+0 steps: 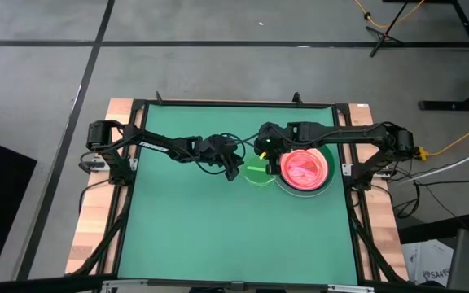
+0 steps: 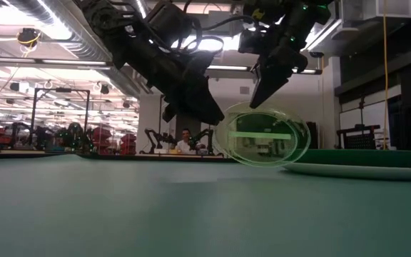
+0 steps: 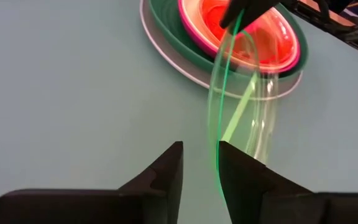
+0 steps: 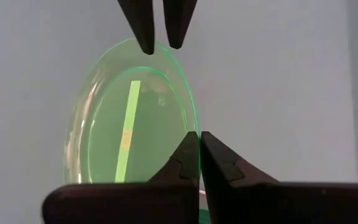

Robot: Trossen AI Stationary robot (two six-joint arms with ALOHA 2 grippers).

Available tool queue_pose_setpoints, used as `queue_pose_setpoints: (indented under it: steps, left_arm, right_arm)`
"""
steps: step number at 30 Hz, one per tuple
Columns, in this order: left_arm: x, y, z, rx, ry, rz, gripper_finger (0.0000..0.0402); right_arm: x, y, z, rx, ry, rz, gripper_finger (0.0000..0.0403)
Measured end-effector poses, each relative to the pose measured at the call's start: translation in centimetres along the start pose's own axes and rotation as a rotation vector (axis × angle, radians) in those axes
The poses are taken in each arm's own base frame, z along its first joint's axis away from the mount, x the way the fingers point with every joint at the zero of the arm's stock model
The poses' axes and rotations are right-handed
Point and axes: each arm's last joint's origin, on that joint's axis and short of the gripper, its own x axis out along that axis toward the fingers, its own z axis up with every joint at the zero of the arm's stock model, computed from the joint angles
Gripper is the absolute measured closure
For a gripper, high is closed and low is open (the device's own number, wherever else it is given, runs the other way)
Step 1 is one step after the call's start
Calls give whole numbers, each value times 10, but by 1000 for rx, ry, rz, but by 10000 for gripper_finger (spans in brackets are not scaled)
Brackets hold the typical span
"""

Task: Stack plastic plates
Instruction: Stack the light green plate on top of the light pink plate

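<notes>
**Lime plate stands on edge between two grippers**

Left arm reaches in from the left side of the green table (image 1: 186, 236), its left gripper (image 1: 233, 170) hanging just left of a translucent lime green plate (image 1: 258, 175). From the left wrist view, its two dark fingers (image 3: 166, 171) stand a little apart with only a narrow gap, and the plate's thin rim runs up just past them; whether they touch it cannot be told from here. In the low view this gripper hangs above the plate's left rim.

The lime green plate (image 2: 265, 135) is tilted up almost on its edge, its lower rim on or close to the table, showing a green centre bar (image 4: 128, 134). It leans just beside the stack, at its left side.

Right of it lies the stack (image 1: 304, 169): a pink plate (image 3: 284, 46) with orange-red showing inside it, nested in a dark green plate (image 3: 173, 31) over a pale one (image 3: 160, 46) on the table.

The right arm comes in from the right across the back of the stack, and the right gripper (image 1: 264, 147) pinches the lime plate's upper rim, fingers (image 4: 219, 165) pressed nearly together on the thin edge.
</notes>
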Motion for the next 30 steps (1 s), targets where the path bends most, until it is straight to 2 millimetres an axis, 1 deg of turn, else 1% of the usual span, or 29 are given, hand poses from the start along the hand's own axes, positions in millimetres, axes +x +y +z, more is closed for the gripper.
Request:
queue_pose_setpoints:
  steps: [14,18,23,30]
  left_arm:
    - [-1,-1,0,4,10,-24,309]
    - [-1,-1,-1,5,39,-63,309]
    - [-1,2,-8,23,110,-37,309]
    - [-2,5,-14,62,176,-12,309]
  right_arm:
    - [-1,1,-5,-2,49,18,403]
    - [-4,3,-4,-2,40,67,403]
    - [-13,1,1,-7,59,89,403]
    - [-38,-1,10,-38,103,143,403]
